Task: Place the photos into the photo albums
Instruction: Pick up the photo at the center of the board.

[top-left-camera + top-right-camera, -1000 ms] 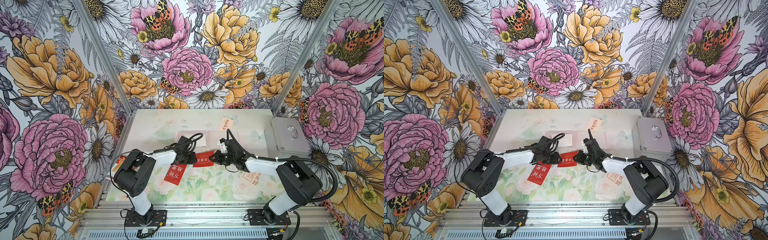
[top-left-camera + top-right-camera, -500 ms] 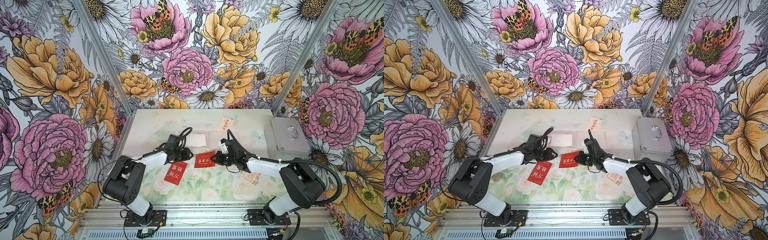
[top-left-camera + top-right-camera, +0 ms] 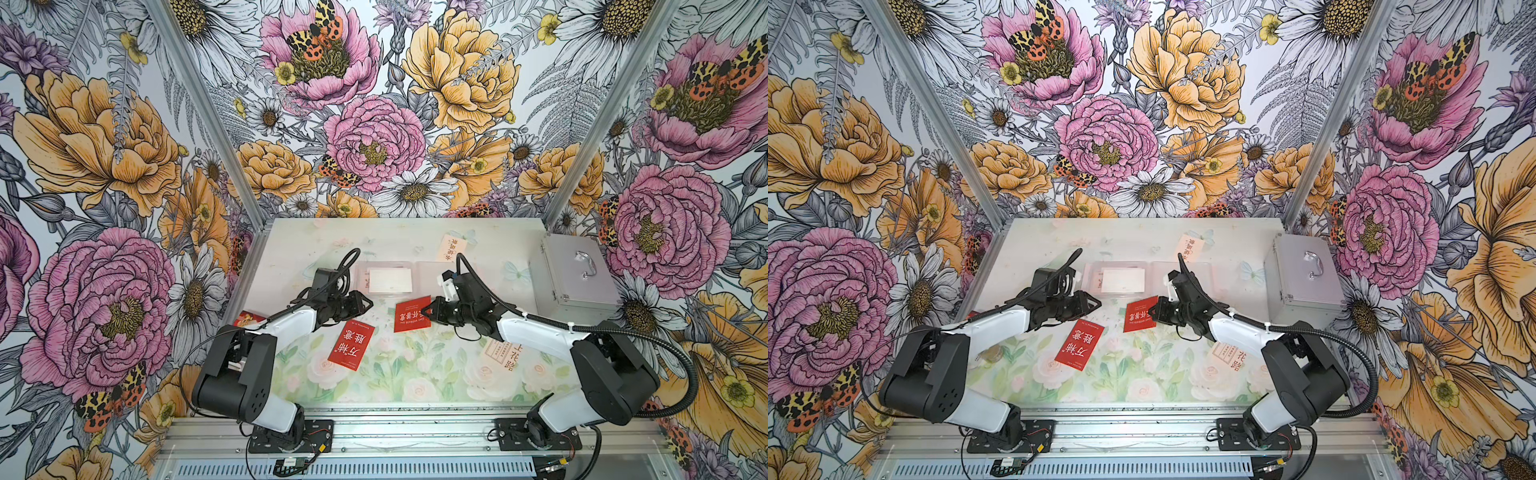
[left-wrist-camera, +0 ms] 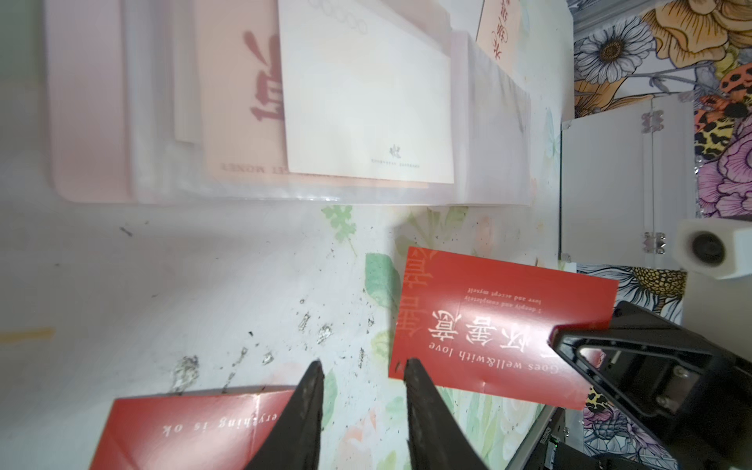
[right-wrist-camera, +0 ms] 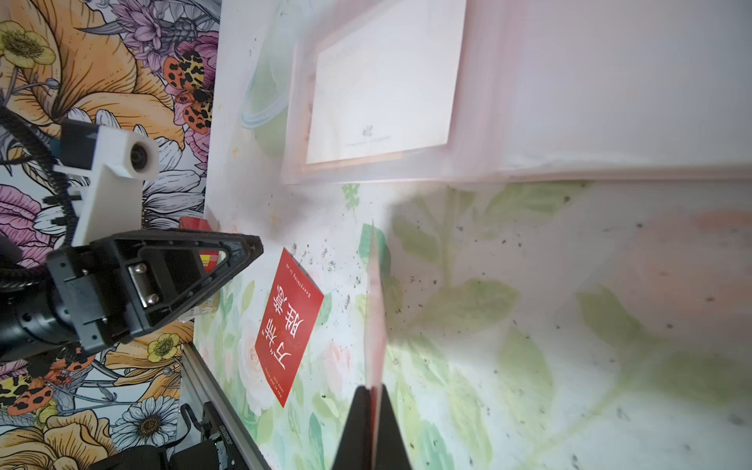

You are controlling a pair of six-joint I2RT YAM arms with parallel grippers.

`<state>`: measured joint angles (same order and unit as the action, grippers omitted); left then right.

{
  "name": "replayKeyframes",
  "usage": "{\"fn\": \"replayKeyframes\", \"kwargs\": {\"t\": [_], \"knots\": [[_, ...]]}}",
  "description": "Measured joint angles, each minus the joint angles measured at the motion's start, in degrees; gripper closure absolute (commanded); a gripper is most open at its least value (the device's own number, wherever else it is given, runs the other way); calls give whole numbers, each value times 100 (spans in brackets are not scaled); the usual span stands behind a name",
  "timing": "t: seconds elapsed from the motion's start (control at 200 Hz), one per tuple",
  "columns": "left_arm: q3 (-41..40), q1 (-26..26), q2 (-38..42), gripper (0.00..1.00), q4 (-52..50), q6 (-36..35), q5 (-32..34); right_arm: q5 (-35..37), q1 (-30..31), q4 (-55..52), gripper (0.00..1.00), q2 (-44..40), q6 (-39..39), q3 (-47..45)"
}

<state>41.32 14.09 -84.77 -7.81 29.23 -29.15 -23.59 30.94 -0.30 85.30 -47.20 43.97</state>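
1. Right wrist view: the right gripper has its black jaws closed on the edge of a red rectangular photo card printed with white Chinese characters. The card is seen edge-on here as a thin strip.
2. In both top views the card in that grip is tilted, and its free end points toward the left gripper.
3. The held card hangs just in front of the near edge of the pale-pink photo album with clear plastic sleeve pages. The album lies open on the floral table mat.
4. A cream photo card sits inside a sleeve on the album's left page.
5. In the left wrist view the left gripper's pointed fingertips stand partly apart, with only bare mat between them. They grip nothing.
6. The top views show a gap between the left gripper and the held card.
7. A second red photo card lies flat on the mat, just beside and nearer the robot than the left gripper.
8. Another cream card lies beyond the album at the far edge, and one more is partly hidden under the right arm.
9. A silver metal case with a handle stands at the right side of the table, well apart from both grippers.
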Motion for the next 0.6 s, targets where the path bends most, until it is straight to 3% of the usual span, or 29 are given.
{"fn": "replayKeyframes", "kwargs": {"t": [0.6], "knots": [[284, -1150, 247, 63, -308, -90, -402, -166, -824, -208, 100, -114, 343, 782]]}}
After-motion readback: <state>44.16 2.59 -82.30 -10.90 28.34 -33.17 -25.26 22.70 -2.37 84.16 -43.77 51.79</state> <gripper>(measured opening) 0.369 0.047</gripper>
